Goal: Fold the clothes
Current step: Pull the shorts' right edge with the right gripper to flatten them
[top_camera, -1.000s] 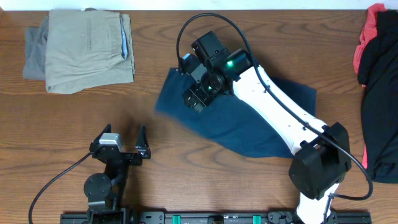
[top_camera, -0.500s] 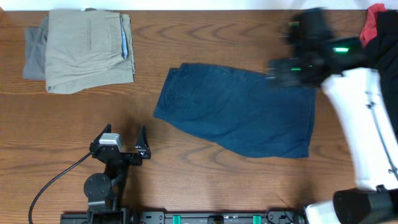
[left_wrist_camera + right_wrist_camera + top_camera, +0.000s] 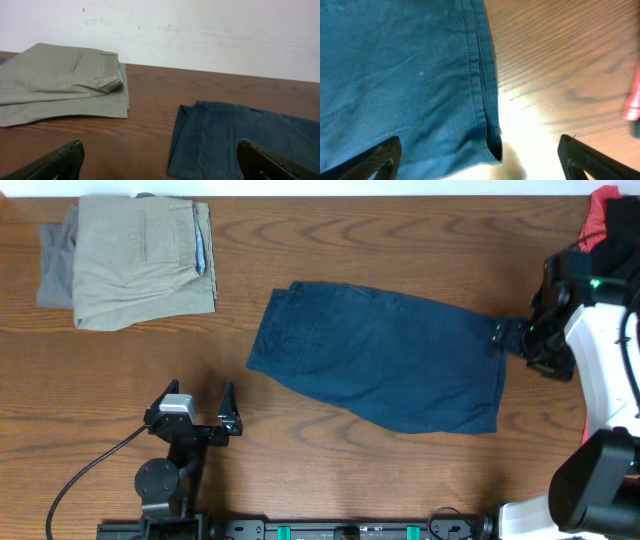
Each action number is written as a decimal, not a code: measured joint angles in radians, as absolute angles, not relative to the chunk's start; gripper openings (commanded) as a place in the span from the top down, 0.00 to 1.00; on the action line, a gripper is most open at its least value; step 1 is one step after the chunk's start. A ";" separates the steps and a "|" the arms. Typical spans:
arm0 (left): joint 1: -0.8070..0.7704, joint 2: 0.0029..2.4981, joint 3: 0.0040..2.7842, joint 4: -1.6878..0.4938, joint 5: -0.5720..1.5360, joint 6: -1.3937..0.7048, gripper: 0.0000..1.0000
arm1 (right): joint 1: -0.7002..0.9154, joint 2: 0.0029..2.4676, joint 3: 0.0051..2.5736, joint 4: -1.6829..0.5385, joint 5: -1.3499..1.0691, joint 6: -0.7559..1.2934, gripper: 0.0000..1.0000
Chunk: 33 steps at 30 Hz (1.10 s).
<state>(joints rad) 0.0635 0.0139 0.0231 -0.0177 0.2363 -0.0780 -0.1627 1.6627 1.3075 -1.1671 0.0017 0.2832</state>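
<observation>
Right end effector (image 3: 480,161) open at navy shorts (image 3: 385,360) hem | left end effector (image 3: 160,162) open

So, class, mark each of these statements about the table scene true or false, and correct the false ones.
1. The navy shorts lie spread out near the middle of the table. True.
2. The khaki garment lies at the table's right edge. False: it sits folded at the far left, on top of a grey piece.
3. The left gripper is open with nothing between its fingers. True.
4. The right gripper hangs over the khaki garment. False: it is at the right-hand edge of the navy shorts, open.
5. Red fabric shows at the far right corner beside a black piece. True.
</observation>
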 measured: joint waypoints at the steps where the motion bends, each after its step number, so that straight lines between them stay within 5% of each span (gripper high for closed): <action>1: 0.064 0.014 0.023 -0.018 0.236 -0.078 0.02 | -0.164 1.662 1.276 -1.132 -0.008 0.285 0.05; 14: 0.064 0.014 0.023 -0.018 0.236 -0.078 0.02 | -0.164 1.748 1.021 -0.819 -0.103 0.311 0.15; 19: 0.064 0.014 0.023 -0.018 0.236 -0.078 0.02 | -0.164 1.807 1.029 -0.765 -0.096 0.322 0.39; 23: 0.064 0.014 0.023 -0.018 0.236 -0.078 0.02 | -0.167 1.824 1.042 -0.710 -0.085 0.325 0.84; 25: 0.064 0.014 0.023 -0.018 0.236 -0.078 0.02 | -0.170 1.832 1.045 -0.663 -0.088 0.328 0.99; 33: 0.064 0.014 0.023 -0.018 0.236 -0.078 0.02 | -0.172 1.855 1.048 -0.486 -0.110 0.314 0.99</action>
